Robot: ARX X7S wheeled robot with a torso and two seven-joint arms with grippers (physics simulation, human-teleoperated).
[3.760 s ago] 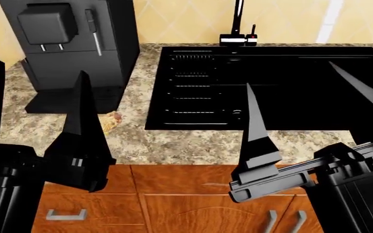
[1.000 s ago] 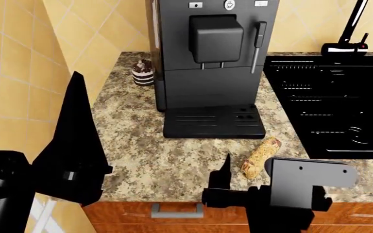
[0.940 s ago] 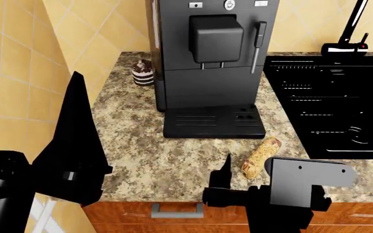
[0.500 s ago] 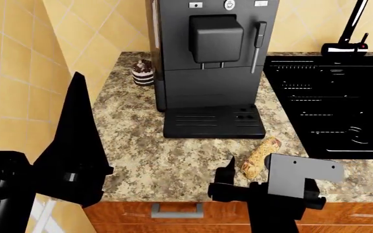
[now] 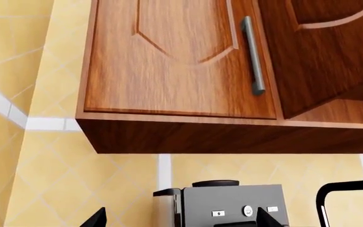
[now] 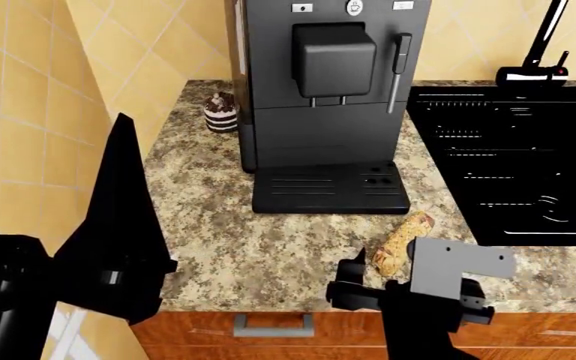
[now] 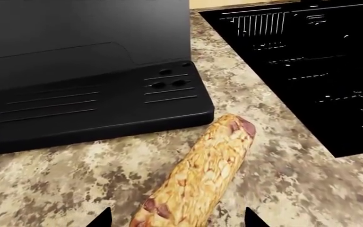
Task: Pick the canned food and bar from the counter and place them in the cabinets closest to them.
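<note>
Hovering low over counter: right pincer, tips spread either side of bar, not gripping. Left pincer: open, empty. Beyond bar: black coffee machine, sink, wall cabinets.

The bar lies flat on the counter, slanting from seven o'clock up toward one o'clock, between the right gripper's spread fingertips. A black machine base sits at eleven o'clock, a black sink at two
</note>
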